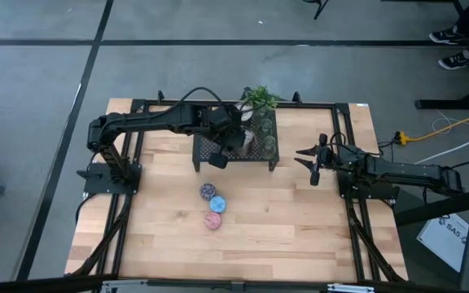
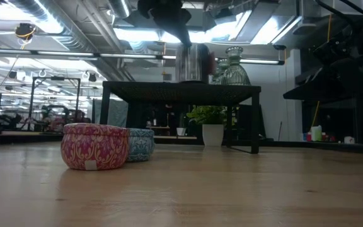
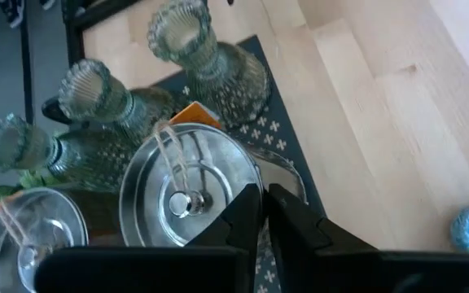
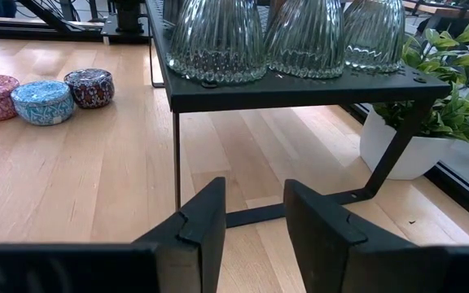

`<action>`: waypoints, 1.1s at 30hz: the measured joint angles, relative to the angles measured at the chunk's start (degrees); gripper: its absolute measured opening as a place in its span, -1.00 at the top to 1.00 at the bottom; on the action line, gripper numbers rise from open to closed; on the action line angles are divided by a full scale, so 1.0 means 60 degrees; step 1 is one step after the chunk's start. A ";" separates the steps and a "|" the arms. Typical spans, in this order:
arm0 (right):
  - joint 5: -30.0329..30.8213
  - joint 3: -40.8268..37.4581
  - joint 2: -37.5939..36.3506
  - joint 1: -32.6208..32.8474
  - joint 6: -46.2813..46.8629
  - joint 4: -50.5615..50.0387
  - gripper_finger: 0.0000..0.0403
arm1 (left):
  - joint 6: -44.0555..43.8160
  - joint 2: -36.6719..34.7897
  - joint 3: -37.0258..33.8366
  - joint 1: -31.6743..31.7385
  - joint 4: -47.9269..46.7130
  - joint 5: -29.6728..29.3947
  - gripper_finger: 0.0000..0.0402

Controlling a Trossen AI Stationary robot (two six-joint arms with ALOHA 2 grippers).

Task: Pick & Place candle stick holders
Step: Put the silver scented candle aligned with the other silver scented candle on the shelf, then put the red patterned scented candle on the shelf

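A shiny silver holder (image 3: 187, 195) stands on the black rack (image 1: 236, 151), and the left gripper (image 3: 265, 203) is right at its rim. The gripper's two dark fingers are pressed almost together over the edge of the silver holder; I cannot tell for sure if they pinch the rim. A second silver holder (image 3: 29, 232) stands beside the first one on the rack. Three green glass holders (image 3: 190, 61) stand upright in a row just to the right of the silver ones, also on the rack. From the low view, the left gripper hangs down from above onto the silver holder on top of the rack.

Three small round tins lie on the wooden table (image 1: 300, 228) in front of the rack, close together in a line: the purple tin (image 1: 208, 192), the blue tin (image 1: 217, 204) and the pink tin (image 1: 212, 220).

A small green plant (image 1: 259, 98) in a white pot sits at the far side of the rack.

The right gripper (image 1: 310, 163) waits off to the right of the rack. Its fingers are partly apart and hold nothing.
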 joint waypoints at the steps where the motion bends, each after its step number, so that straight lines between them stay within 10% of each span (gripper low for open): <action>1: 0.0000 0.0000 0.0000 0.0000 0.0000 -0.0002 0.36 | 0.0004 0.0000 0.0000 0.0000 0.0064 0.0036 0.89; 22: 0.0000 0.0000 0.0000 0.0001 0.0000 -0.0001 0.36 | -0.0149 -0.0532 -0.0008 0.0004 0.0426 -0.0573 0.55; 33: 0.0000 0.0000 0.0000 -0.0001 0.0000 -0.0001 0.36 | -0.0914 -0.0980 -0.0007 -0.0095 -0.0101 0.0648 0.54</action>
